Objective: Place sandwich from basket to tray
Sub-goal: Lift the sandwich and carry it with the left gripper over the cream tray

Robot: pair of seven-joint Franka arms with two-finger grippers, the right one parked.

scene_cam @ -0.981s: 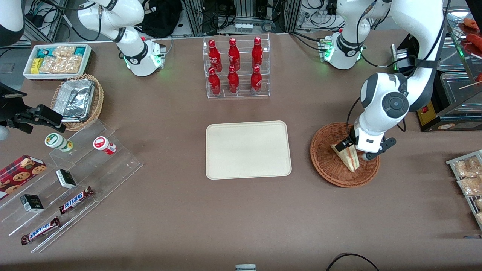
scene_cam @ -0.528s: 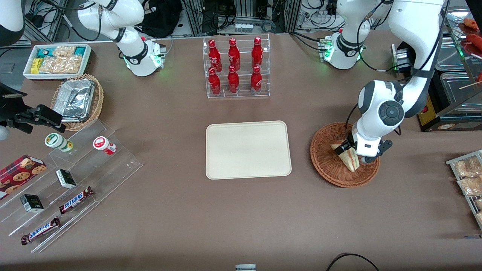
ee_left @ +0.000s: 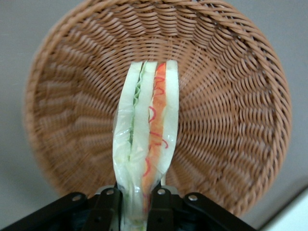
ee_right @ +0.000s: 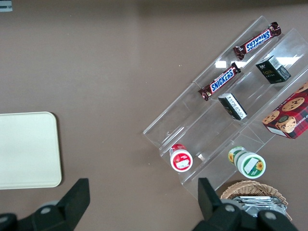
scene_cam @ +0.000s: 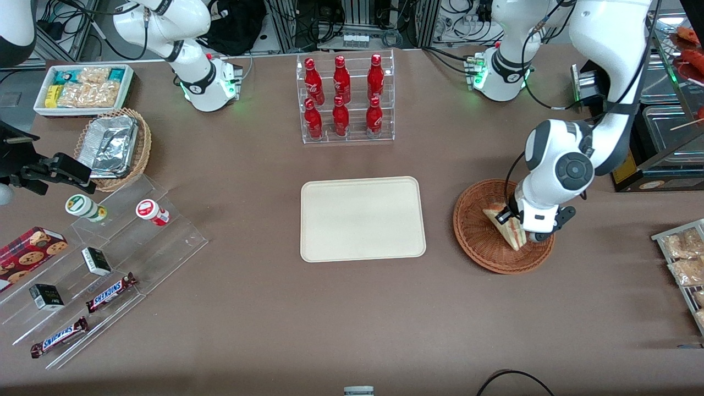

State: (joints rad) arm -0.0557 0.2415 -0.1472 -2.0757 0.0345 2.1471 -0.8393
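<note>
The left gripper (ee_left: 137, 202), jaws pinching the pale triangular sandwich (ee_left: 147, 139) over the reddish-brown wicker basket (ee_left: 231, 96), risked crushing the soft bread.

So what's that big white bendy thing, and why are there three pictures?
It's a robot arm. One camera looks down at the whole table; the other two sit on the arms' wrists. The arm's gripper, its two-fingered hand, is over the brown basket, shut on a sandwich. The close-up shows its fingers pinching one end of the sandwich, with the basket below. It should go on the cream tray beside the basket. Red bottles and candy bars sit around too.
</note>
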